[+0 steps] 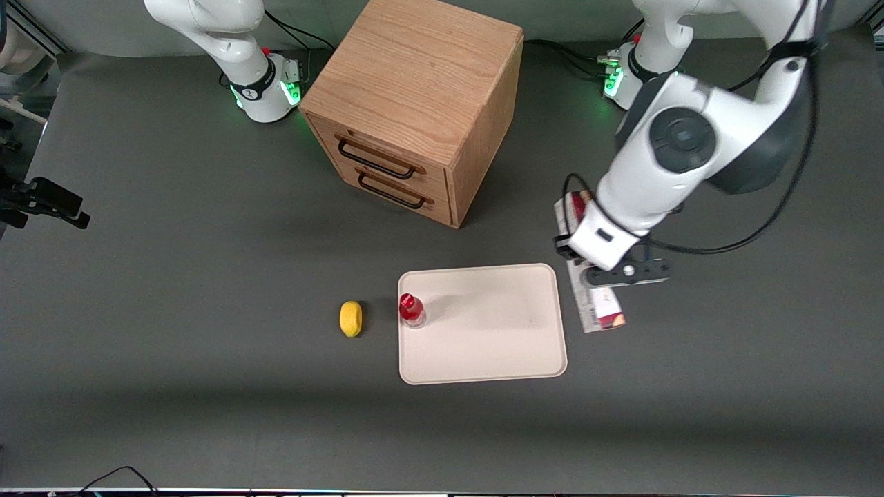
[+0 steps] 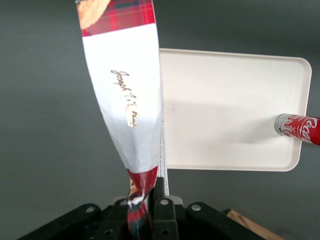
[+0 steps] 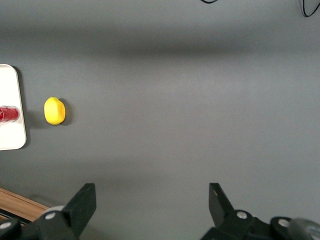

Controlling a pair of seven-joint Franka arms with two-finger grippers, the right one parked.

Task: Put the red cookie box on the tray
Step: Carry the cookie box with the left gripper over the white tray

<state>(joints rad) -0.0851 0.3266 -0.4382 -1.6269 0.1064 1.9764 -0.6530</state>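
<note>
The red cookie box (image 1: 599, 310) is a long thin carton with red tartan and white faces. It is held beside the tray (image 1: 497, 324), toward the working arm's end of the table, running along the tray's short edge. My left gripper (image 1: 599, 275) is over the box's middle, shut on it. In the left wrist view the gripper (image 2: 145, 202) pinches the narrow red part of the box (image 2: 125, 100), and the cream-white tray (image 2: 225, 110) lies beside the box. The box is off the table.
A small red-capped bottle (image 1: 411, 309) stands on the tray's corner toward the parked arm's end, also in the left wrist view (image 2: 297, 127). A yellow lemon (image 1: 351, 318) lies beside it on the table. A wooden two-drawer cabinet (image 1: 414, 103) stands farther from the front camera.
</note>
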